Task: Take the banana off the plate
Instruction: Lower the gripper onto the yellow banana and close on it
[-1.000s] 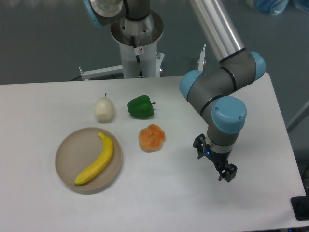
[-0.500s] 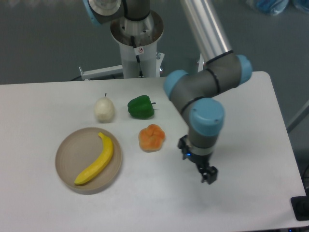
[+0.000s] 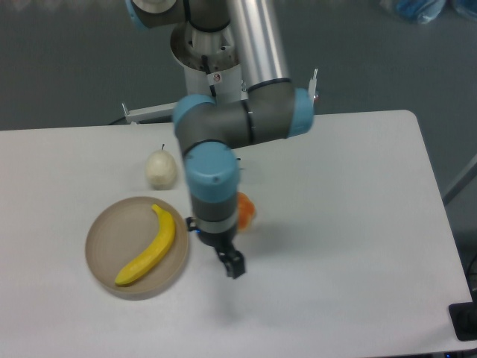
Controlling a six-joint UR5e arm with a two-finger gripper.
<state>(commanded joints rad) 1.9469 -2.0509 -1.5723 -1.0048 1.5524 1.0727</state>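
The yellow banana (image 3: 147, 246) lies slantwise on the round beige plate (image 3: 100, 226) at the table's front left. My gripper (image 3: 214, 245) hangs just right of the plate's right rim, pointing down, with its fingers apart and nothing between them. One dark fingertip (image 3: 235, 266) shows clearly, while the other sits close to the rim. The gripper is not touching the banana.
A pale pear (image 3: 161, 169) stands behind the plate. An orange lumpy fruit (image 3: 247, 210) shows partly from behind my wrist. The arm's forearm and elbow (image 3: 238, 123) span the table's back middle, in front of the robot base (image 3: 212, 67).
The arm has swung left across the table, bringing the gripper from the right side to the plate's right rim. It now covers the green pepper and part of the orange fruit.
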